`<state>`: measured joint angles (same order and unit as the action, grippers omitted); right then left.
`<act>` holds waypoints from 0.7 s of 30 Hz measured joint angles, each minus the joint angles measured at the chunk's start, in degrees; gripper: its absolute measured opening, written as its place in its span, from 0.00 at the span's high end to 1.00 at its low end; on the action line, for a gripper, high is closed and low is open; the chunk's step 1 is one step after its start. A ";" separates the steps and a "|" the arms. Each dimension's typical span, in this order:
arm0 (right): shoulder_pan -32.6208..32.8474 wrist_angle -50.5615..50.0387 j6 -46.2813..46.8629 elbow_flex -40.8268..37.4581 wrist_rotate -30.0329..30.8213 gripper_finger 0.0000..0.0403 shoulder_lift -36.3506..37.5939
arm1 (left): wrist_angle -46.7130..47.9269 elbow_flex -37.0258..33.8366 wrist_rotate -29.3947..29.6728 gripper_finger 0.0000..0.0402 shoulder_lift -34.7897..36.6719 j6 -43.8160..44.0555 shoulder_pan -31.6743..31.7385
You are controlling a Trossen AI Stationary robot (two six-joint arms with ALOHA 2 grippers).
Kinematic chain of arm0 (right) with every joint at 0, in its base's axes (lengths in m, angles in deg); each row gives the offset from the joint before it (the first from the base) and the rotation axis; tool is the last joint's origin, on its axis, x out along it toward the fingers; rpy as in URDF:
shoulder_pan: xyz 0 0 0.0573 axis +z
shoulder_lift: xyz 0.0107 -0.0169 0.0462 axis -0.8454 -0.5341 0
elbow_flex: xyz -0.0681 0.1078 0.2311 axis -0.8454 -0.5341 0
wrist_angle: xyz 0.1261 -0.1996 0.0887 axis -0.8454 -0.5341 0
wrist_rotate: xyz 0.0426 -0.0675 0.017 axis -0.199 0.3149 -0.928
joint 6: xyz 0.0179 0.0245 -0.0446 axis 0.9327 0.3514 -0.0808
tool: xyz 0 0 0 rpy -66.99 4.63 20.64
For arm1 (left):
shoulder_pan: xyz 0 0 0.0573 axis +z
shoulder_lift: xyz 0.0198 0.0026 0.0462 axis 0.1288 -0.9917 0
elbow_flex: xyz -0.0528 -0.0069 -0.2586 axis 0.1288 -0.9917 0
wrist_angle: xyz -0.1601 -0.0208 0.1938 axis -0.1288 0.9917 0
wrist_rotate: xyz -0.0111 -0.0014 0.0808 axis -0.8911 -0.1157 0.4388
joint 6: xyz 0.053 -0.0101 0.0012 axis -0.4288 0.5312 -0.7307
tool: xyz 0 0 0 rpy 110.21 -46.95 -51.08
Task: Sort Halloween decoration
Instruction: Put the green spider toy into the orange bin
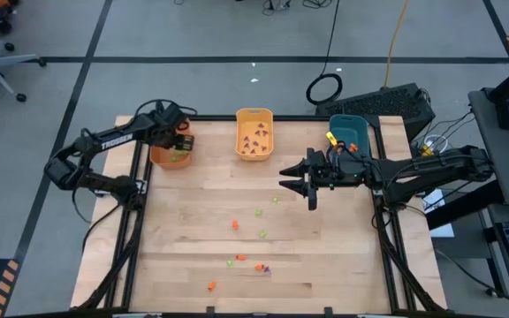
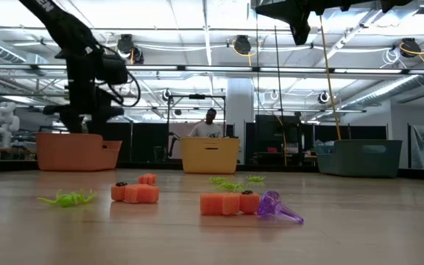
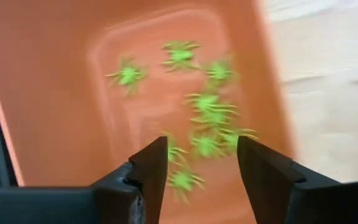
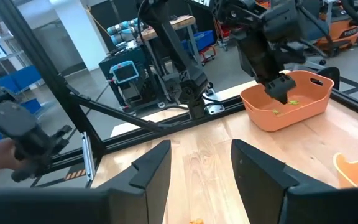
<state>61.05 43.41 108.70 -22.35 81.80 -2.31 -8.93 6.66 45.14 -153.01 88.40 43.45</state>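
The left end effector (image 3: 201, 165) hangs over the orange oblong plastic bin (image 1: 168, 152) at the far left, fingers parted and empty, evidently for dropping tiny light-green spider trinkets (image 3: 207, 112) inside. The right end effector (image 1: 300, 180), open and empty, waits mid-bench; other small plastic trinkets (image 1: 259, 267) lie near.

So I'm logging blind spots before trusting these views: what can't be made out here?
- Teal bin contents: high view, right arm covers part.
- Orange bin contents: low view, its wall hides them.
- Yellow bin pieces: high view, too small to identify.
- Green spiders: left wrist view, blurred.
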 joint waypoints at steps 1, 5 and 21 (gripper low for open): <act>0.00 0.00 0.00 0.00 -0.02 0.61 0.00 | 0.54 0.42 -0.95 0.53 1.16 0.19 -0.20; 0.00 0.00 0.86 0.00 -0.07 0.61 0.00 | 0.83 2.48 -2.80 0.53 7.16 2.71 -2.35; -0.02 -28.47 -3.04 8.94 -0.09 0.61 -3.86 | 0.67 4.54 -4.11 0.53 20.20 13.98 -23.14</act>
<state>61.03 14.95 105.66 -13.41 81.71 -6.17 -8.27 11.19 41.03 -132.82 102.38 20.31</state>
